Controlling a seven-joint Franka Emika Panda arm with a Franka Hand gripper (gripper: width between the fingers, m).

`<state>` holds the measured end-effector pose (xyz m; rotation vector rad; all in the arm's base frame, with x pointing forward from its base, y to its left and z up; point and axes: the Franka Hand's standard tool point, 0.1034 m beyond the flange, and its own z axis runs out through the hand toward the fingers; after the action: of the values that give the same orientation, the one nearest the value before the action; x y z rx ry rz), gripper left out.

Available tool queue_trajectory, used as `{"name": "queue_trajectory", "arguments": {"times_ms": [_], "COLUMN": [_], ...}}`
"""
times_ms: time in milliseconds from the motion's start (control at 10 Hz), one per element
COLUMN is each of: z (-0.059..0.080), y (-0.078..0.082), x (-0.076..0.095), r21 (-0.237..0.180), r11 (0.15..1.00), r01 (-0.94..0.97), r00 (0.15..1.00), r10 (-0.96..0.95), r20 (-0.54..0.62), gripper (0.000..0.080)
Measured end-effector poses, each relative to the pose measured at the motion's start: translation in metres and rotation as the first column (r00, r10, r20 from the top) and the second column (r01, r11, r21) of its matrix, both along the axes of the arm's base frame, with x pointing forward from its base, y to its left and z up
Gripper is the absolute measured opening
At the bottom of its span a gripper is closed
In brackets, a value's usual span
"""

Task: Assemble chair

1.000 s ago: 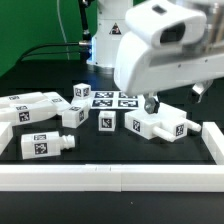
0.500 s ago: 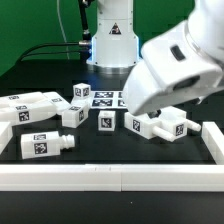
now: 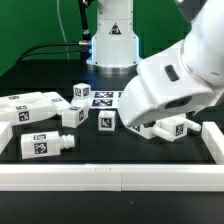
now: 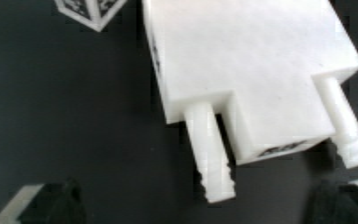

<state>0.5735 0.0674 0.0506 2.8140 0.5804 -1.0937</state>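
Observation:
The chair is in loose white tagged pieces on the black table. In the wrist view a white slab (image 4: 247, 70) with two pegs (image 4: 208, 150) lies below my gripper (image 4: 202, 208). The dark fingertips (image 4: 43, 205) stand wide apart on either side of the peg ends, open and holding nothing. In the exterior view the arm's white body (image 3: 170, 85) hangs low over that pegged piece (image 3: 165, 128) and hides the fingers. A long piece (image 3: 30, 105), a small cube (image 3: 83, 92), a second cube (image 3: 107, 121) and two more blocks (image 3: 72, 116) (image 3: 42, 145) lie toward the exterior view's left.
The marker board (image 3: 110, 98) lies flat behind the pieces, in front of the arm's base (image 3: 108, 40). A long white border rail (image 3: 100, 178) runs along the front, with a short section (image 3: 213, 140) at the exterior view's right. A tag corner (image 4: 91, 10) shows beside the slab.
The arm has moved down, now covering part of the pegged piece. The jaws stayed open. No piece moved.

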Motion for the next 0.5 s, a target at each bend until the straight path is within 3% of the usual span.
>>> {"name": "queue_trajectory", "arguments": {"times_ms": [400, 500], "z": [-0.005, -0.002], "y": [0.000, -0.001], "x": [-0.009, -0.018], "r21": [-0.012, -0.044], "r11": [1.000, 0.999], "r01": [0.001, 0.008], "r00": [0.999, 0.987], "r10": [-0.001, -0.015], "r20": [-0.049, -0.158], "gripper": [0.0650, 0.0650]}}
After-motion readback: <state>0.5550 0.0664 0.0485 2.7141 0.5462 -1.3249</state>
